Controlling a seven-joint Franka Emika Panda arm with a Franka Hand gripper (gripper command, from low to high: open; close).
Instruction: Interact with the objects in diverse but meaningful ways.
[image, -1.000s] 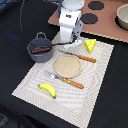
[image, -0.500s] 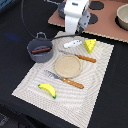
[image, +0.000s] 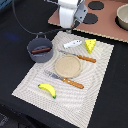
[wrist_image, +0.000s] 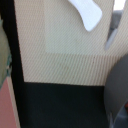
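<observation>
White-and-blue plastic tool (image: 73, 43) lies flat on the cream ribbed placemat (image: 30, 80), its long axis running from 8 o'clock up to 2 o'clock in the exterior view, with the blue-marked end toward the yellow cheese wedge (image: 90, 45) just beside it at 3 o'clock. In the wrist view the tool (wrist_image: 87, 13) shows as a smooth, glossy white piece with rounded ends against the mat's fine weave.

At 9 o'clock of the tool stands the grey-blue handled pot (image: 40, 49), with the dark brown bar (image: 41, 50) lying across its inside, roughly level. The round tan plate (image: 68, 66) sits mid-mat between 2 orange-handled utensils. The curved yellow banana (image: 47, 89) lies at 7 o'clock of the plate, well apart from the tool.

The white gripper (image: 69, 16) hangs above the mat's far edge; whether its claw is spread or pressed together cannot be told.
</observation>
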